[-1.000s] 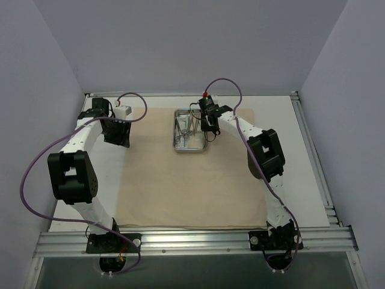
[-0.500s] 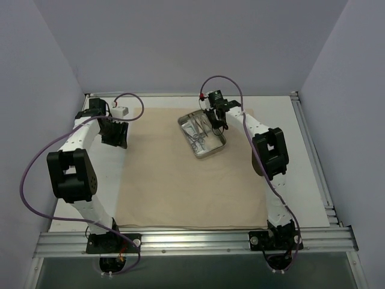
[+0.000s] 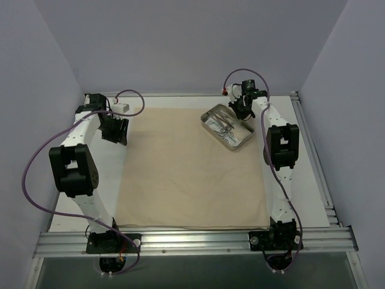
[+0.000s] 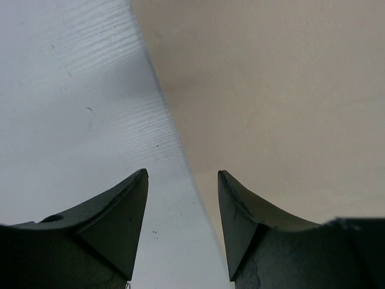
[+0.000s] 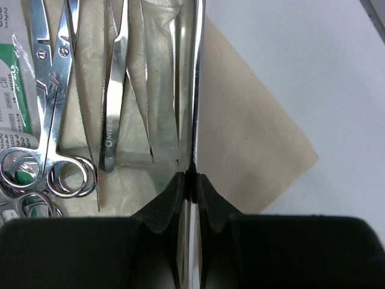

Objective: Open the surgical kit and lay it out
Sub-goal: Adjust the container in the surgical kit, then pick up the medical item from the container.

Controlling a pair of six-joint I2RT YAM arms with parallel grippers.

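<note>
The beige cloth wrap [image 3: 192, 168] lies spread flat over the table. The shiny steel tray [image 3: 210, 127] sits skewed at the cloth's far right corner. My right gripper [image 3: 242, 111] is shut on the tray's side wall [image 5: 194, 90], with one finger inside and one outside [image 5: 191, 180]. Inside the tray lie thin tweezers [image 5: 114, 90], ring-handled clamps [image 5: 57, 120] and a clear packet with green print [image 5: 15, 90]. My left gripper [image 3: 117, 139] hovers open over the cloth's left edge [image 4: 182, 180], holding nothing.
A small white block [image 3: 123, 109] at the far left is part of the left arm. Bare white table [image 5: 337, 90] lies just beyond the cloth's corner [image 5: 258, 144]. A metal rail [image 3: 313, 138] runs along the table's right side.
The right gripper has dragged the tray from the cloth's far middle to its far right corner and turned it. The left gripper has shifted slightly toward the back.
</note>
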